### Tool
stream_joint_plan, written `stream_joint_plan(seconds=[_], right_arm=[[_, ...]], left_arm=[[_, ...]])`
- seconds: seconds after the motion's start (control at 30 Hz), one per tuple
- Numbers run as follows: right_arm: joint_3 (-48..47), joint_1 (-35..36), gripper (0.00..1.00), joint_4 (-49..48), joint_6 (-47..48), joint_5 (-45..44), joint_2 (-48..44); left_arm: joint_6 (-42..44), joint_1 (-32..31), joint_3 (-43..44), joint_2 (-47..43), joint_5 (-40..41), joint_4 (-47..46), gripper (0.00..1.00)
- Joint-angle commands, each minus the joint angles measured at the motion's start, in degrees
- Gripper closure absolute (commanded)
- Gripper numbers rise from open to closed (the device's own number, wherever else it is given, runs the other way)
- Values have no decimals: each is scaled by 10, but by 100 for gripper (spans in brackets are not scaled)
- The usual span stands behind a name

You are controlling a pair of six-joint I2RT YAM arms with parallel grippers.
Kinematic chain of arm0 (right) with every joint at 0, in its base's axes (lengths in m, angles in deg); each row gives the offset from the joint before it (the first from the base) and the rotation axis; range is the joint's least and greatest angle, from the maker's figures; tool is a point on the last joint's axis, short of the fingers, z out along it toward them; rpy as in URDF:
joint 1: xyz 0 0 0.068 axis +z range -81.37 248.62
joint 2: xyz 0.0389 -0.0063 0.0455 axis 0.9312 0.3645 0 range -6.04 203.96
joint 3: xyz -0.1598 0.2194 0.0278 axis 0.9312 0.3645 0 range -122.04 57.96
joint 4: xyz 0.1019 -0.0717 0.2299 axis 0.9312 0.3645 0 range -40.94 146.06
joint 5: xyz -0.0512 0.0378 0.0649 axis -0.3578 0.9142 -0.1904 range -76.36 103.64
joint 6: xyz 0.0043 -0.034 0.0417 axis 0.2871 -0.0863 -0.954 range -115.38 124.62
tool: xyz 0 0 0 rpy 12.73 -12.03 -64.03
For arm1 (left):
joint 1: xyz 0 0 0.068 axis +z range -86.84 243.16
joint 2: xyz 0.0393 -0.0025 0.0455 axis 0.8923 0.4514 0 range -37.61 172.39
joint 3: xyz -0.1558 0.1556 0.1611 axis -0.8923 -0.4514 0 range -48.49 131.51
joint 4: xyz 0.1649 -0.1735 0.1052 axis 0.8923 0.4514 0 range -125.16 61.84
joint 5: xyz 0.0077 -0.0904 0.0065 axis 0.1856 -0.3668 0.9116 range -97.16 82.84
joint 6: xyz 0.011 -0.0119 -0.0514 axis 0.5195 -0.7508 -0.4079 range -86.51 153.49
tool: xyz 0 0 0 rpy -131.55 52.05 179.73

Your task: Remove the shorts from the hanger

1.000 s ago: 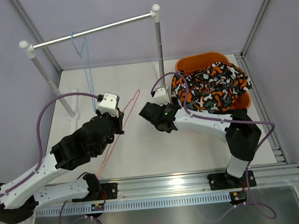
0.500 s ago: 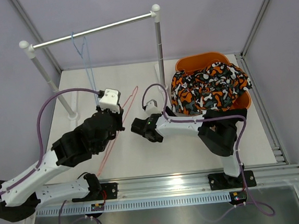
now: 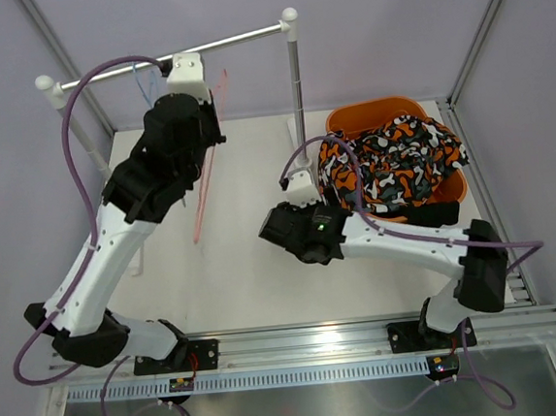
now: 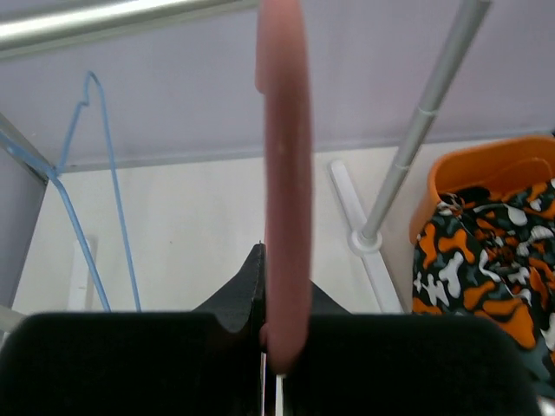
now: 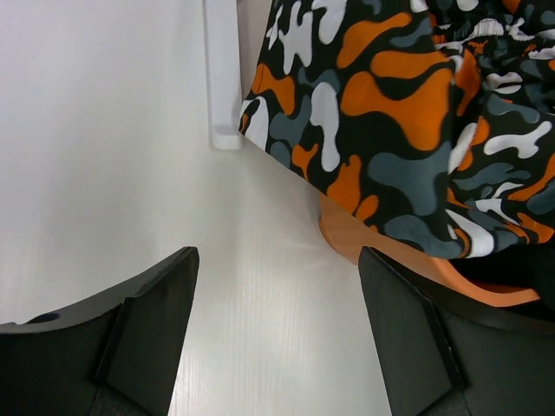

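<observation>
Legible text: none in all three views.
Small black tag (image 3: pixel 183 384) on silver metal rail (image 3: pixel 312 372): marks too small to read (blurred).

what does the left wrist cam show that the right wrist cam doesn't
Only the left wrist view: the left tool shut on a pink hanger, and a blue hanger hanging under the rail. Only the right wrist view: the right tool open above the table, holding nothing. Both: the camouflage shorts heaped in the orange basket.
</observation>
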Motion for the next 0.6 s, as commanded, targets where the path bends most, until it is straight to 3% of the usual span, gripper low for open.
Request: stream_joint_plan(seconds=[0.0,0.1,0.23,0.57], right_arm=[[5,2,17,10,-8,5,-74],[9,2,17,11,-1,4,-112],[5,2,17,26,0,5,-146],[30,2,16,35,-9,12,-212]], left_arm=[[17,69,61,34,-86,-17,100],[43,91,89,68,-94,-52,100],[51,123,204,145,-113,-31,100],[43,185,257,232,-140,-61,100]])
